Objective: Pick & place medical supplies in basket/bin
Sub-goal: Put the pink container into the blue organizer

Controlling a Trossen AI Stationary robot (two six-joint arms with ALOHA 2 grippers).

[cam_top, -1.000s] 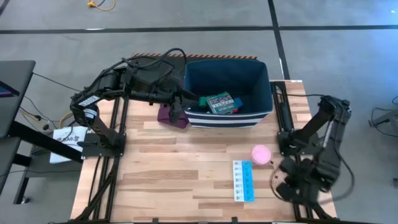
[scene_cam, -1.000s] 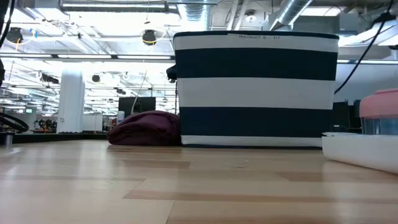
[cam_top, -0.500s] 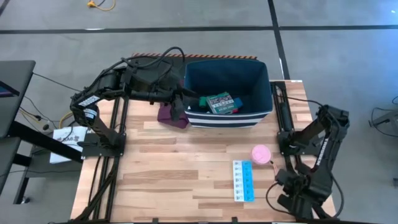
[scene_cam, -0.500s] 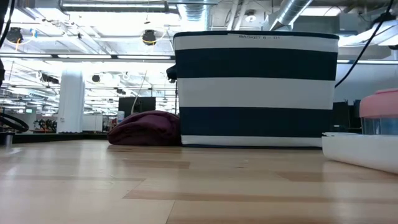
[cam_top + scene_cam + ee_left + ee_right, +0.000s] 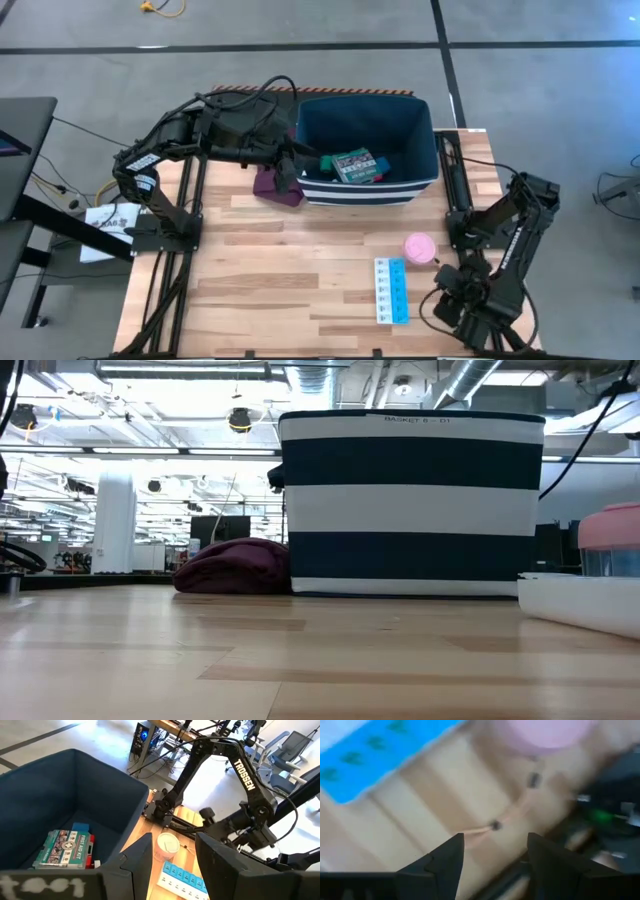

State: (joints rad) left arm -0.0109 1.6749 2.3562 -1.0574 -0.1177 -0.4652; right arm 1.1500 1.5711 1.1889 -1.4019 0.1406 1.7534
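The navy, white-striped bin (image 5: 365, 140) stands at the table's far middle, with a green-red flat box (image 5: 352, 165) lying in it beside a green block and a blue block. On the wood at the near right lie a round tub with a pink lid and a blue-white pill strip (image 5: 392, 290). My left gripper (image 5: 172, 865) hangs open over the bin's left rim (image 5: 298, 150), with nothing between its fingers. My right gripper (image 5: 495, 865) is open low over the table's near right corner, just right of the pill strip (image 5: 370, 760) and near the tub (image 5: 550, 730).
A maroon folded cloth (image 5: 277, 185) lies against the bin's left wall. A thin pale cord (image 5: 495, 826) lies on the wood in front of my right gripper. The table's left half and middle are bare wood. Black frame rails run along both sides.
My right arm has lowered, and its gripper has opened partway. The tub, the strip and the bin have stayed in place.
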